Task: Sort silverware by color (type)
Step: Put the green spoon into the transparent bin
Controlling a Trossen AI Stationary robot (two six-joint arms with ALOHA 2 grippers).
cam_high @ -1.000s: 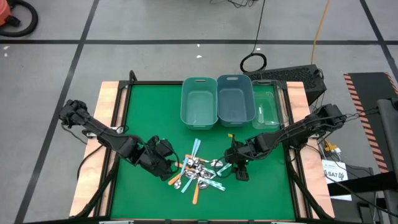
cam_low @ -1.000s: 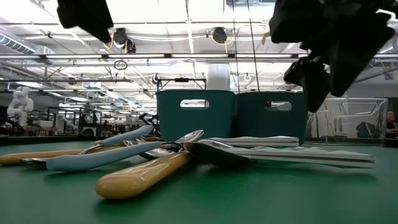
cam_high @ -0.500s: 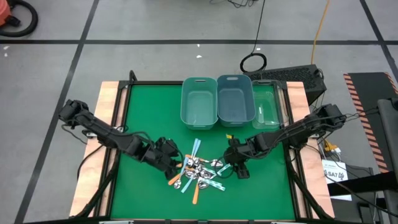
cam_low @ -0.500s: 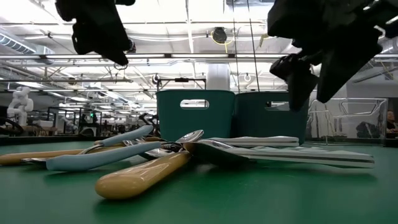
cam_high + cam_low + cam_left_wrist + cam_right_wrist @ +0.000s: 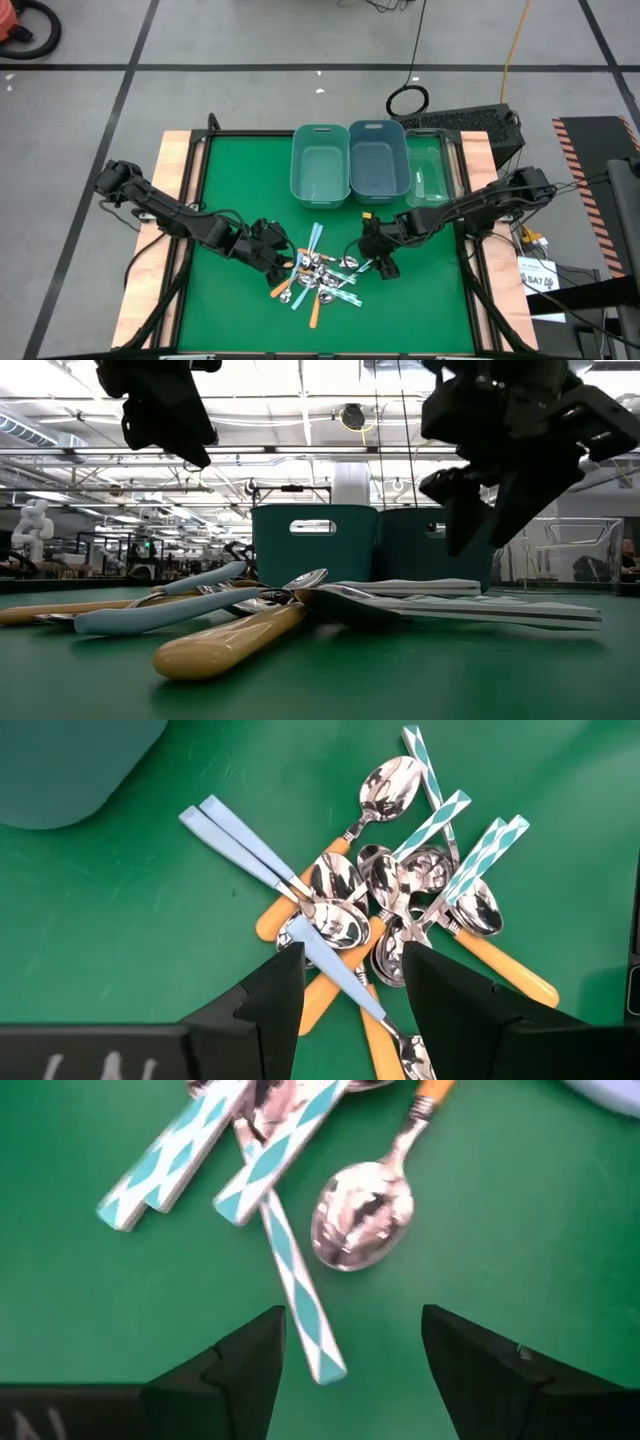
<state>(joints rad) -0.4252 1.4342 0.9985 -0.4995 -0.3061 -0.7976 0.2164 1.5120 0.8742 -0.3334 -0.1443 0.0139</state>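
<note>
- High view: your left gripper [image 5: 283,262] has barely moved over the last second and sits at the left edge of the spoon pile [image 5: 320,275]. Your right gripper [image 5: 374,259] has shifted a little toward the pile's right edge. Both are now within reach of a spoon, so the first pick looks close. None of the three bins, the left teal bin [image 5: 320,165], the darker middle bin [image 5: 377,160] and the clear bin [image 5: 431,172], shows a spoon in it, so by this view the sorting is not yet begun.
- Low view: both grippers hang above the table, neither touching a spoon. An orange-handled spoon [image 5: 235,641] and a light blue handle [image 5: 160,612] lie nearest the camera, with the bins behind the heap.
- Left wrist view: your left gripper's jaws stand apart with nothing between them, straddling a light blue-handled spoon [image 5: 255,855] that crosses the orange ones. The bowls overlap, so lifting one may drag its neighbours.
- Right wrist view: your right gripper's jaws are spread wide and empty above a teal-checked handle [image 5: 300,1290], just beside an orange-handled spoon's bowl [image 5: 362,1225]. That handle runs under two other teal handles [image 5: 175,1155].
</note>
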